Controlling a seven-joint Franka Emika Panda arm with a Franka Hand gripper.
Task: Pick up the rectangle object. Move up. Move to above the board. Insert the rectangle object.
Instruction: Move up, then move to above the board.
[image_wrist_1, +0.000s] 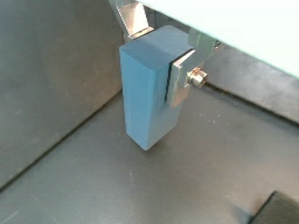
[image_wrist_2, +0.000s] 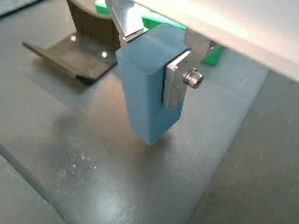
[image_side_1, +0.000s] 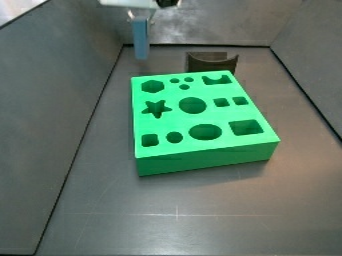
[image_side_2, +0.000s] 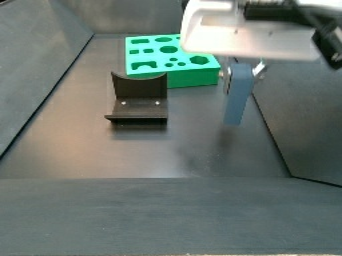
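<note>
We see the gripper (image_wrist_2: 155, 54) pointing straight down, its silver fingers (image_wrist_1: 183, 77) clamped on the rectangle object (image_wrist_1: 149, 92), raised off the floor.

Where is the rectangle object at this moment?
The rectangle object hangs upright, clamped in the gripper, above the dark floor, apart from the board and near the fixture in a side view.

Robot test cell in a laboratory

A bare dark grey counter (image_side_1: 187, 215) is seen, closed in by plain grey walls, with no household or shop goods. Beside the green board (image_side_1: 201, 122) of shaped cut-outs, a dark L-shaped fixture (image_side_2: 138, 97) is set on a base plate. Above the counter, off to one side of the fixture, a light-blue rectangle object (image_side_2: 239, 92) is clamped in a robot claw (image_wrist_2: 153, 54).
</note>
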